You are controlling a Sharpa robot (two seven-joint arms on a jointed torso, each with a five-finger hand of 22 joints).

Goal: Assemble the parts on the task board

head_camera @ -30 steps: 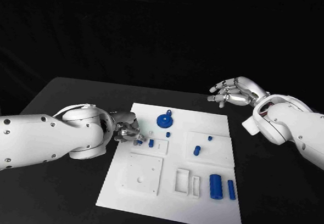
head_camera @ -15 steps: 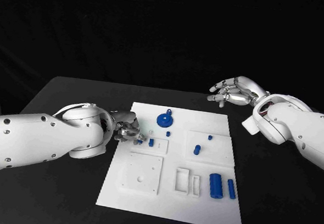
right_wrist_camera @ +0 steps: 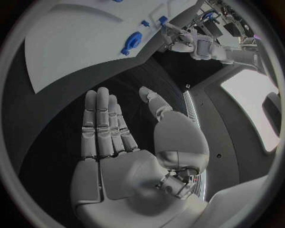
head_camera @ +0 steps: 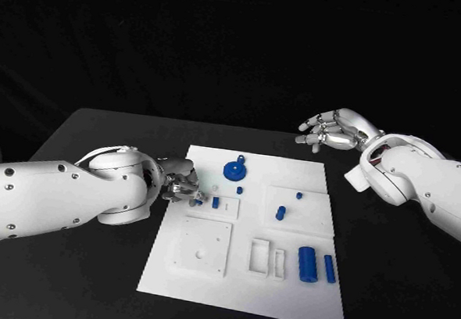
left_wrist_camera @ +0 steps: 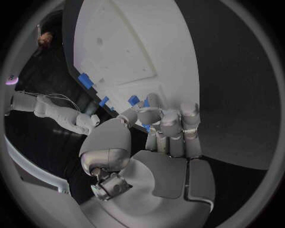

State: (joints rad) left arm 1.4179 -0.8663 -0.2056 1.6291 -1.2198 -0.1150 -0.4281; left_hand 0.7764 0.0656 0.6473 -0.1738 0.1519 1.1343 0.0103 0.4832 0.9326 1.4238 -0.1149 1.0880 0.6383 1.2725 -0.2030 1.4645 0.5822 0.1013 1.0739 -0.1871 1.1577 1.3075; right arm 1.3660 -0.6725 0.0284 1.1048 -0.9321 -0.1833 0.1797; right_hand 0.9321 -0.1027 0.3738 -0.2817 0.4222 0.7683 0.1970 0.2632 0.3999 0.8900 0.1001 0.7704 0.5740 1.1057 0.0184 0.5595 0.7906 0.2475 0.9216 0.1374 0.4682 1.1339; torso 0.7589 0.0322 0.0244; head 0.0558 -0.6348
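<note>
The white task board [head_camera: 239, 291] lies mid-table. My left hand [head_camera: 181, 184] rests at its left edge, fingers curled in, and seems to pinch a small blue part [head_camera: 197, 201] between thumb and finger; in the left wrist view the hand [left_wrist_camera: 160, 133] covers most of that part [left_wrist_camera: 147, 127]. A blue peg [head_camera: 215, 202] stands just beside it. My right hand [head_camera: 334, 131] hovers above the table's far edge with nothing in it; the right wrist view shows this hand [right_wrist_camera: 118, 142] with straight, spread fingers. A blue disc [head_camera: 235, 170] lies near the board's far side.
Two blue cylinders [head_camera: 306, 264] [head_camera: 329, 269] lie at the board's right, beside white slotted frames [head_camera: 258, 257]. A square white plate [head_camera: 203, 247] sits near the front left. Small blue pegs [head_camera: 280, 212] [head_camera: 239, 190] stand mid-board. Black table surrounds the board.
My left hand has stayed still at the board's left edge. The right hand has stayed still.
</note>
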